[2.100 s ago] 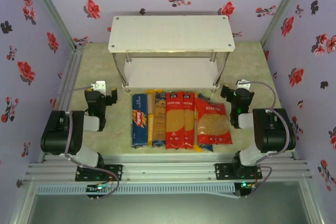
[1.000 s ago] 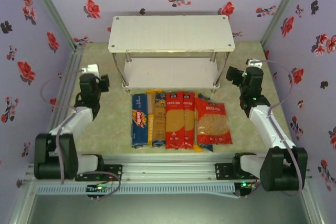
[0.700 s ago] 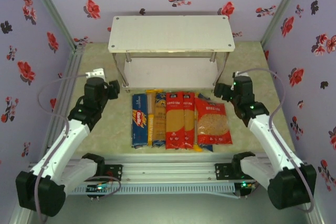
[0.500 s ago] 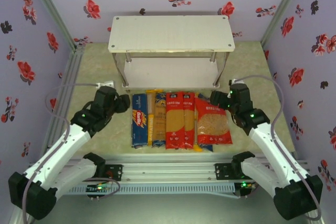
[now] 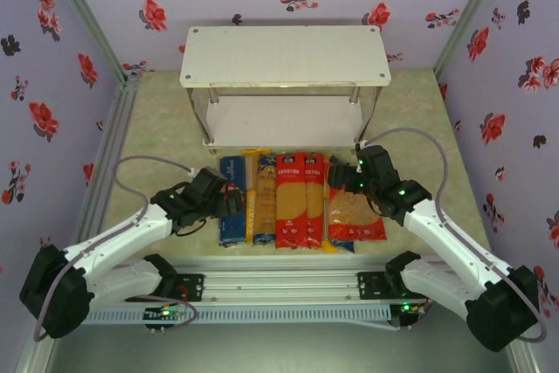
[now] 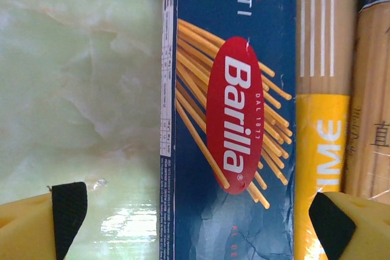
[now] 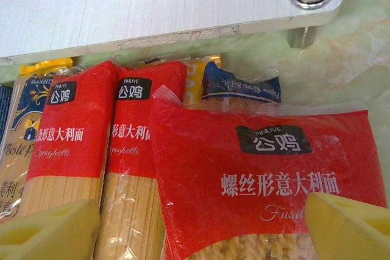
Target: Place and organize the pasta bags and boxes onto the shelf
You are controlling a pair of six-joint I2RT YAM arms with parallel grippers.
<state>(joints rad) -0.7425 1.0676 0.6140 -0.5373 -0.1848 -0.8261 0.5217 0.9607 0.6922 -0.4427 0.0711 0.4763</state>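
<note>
The pasta lies in a tight row on the worktop [image 5: 166, 128] just in front of the shelf [image 5: 284, 56], none of it on the boards yet. The left hand [image 6: 198, 220] hovers low over the blue box [image 6: 234, 120] at the row's left end. Its fingers are spread wide, one tip over bare worktop and the other over the yellow bag [image 6: 323, 144] that touches the box. The right hand [image 7: 201, 229], equally spread, hangs over the wide red bag [image 7: 268, 181] at the row's right end, close to the shelf's lower board.

To my eye the pick-up is only starting. For the box, I'd shift that hand a touch away from the yellow bag so the inner finger drops into the seam rather than onto the neighbour. Then close across the narrow width near the middle, so it lifts level. The soft bag wants a gather near its top edge.
</note>
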